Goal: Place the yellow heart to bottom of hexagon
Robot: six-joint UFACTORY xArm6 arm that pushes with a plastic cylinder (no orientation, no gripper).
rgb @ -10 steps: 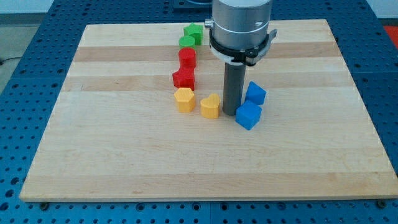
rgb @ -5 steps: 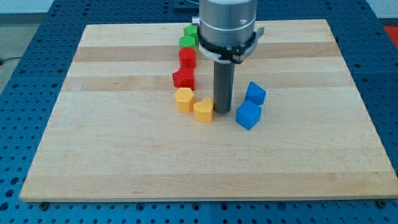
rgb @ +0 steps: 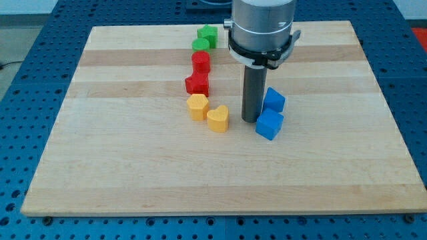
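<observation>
- The yellow heart [rgb: 217,119] lies near the middle of the tabletop [rgb: 133,167], touching or all but touching the lower right side of the yellow hexagon [rgb: 197,106]; it sits diagonally below the hexagon, toward the tabletop's near edge and slightly toward its right edge.
- My tip [rgb: 251,120] rests on the tabletop to the right of the heart, with a clear gap between them, and just beside the two blue blocks.
- There is no gripper on this arm: only a straight dark rod under a grey cylinder, holding nothing.
- A blue cube [rgb: 269,125] stands right against the rod's lower right side; whether they touch I cannot tell. A second blue block [rgb: 273,100] sits just behind it, toward the far edge.
- A column of blocks runs from the hexagon toward the far edge: a red block [rgb: 197,84], another red block [rgb: 201,62], then a round-topped green block [rgb: 199,45] and a green star-shaped block [rgb: 208,35] near the far edge.
- The tabletop is a pale wooden board with lengthwise grain bands.
- The board rests on a blue perforated surface [rgb: 27,80] showing on all sides.
</observation>
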